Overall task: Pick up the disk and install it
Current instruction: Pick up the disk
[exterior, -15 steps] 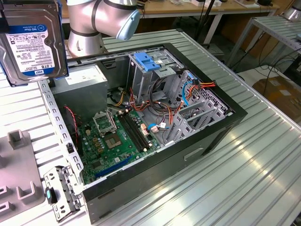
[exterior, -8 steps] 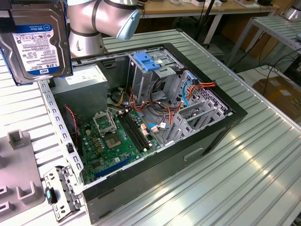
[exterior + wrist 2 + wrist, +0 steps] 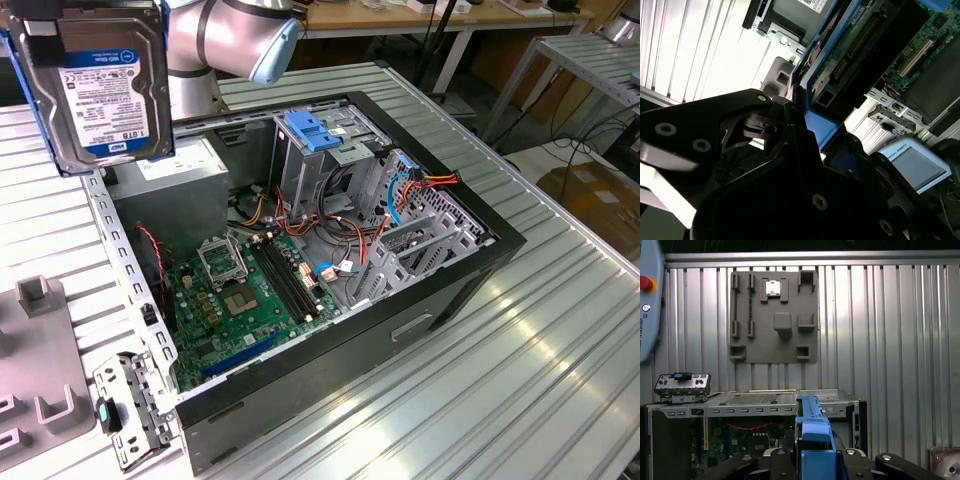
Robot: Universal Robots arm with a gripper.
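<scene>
In the exterior view you see the disk (image 3: 105, 80), silver-grey, white-labelled and blue-framed, held aloft above the ribbed metal table (image 3: 520, 380), near the open computer case (image 3: 330, 385). In the second wrist view your gripper (image 3: 801, 117) is clamped on its blue frame. In the first wrist view a grey fixture plate (image 3: 760, 340) lies on the table.

The disk (image 3: 105, 85) hangs over the computer case (image 3: 503, 243); fixture plate (image 3: 35, 400) alongside.
</scene>
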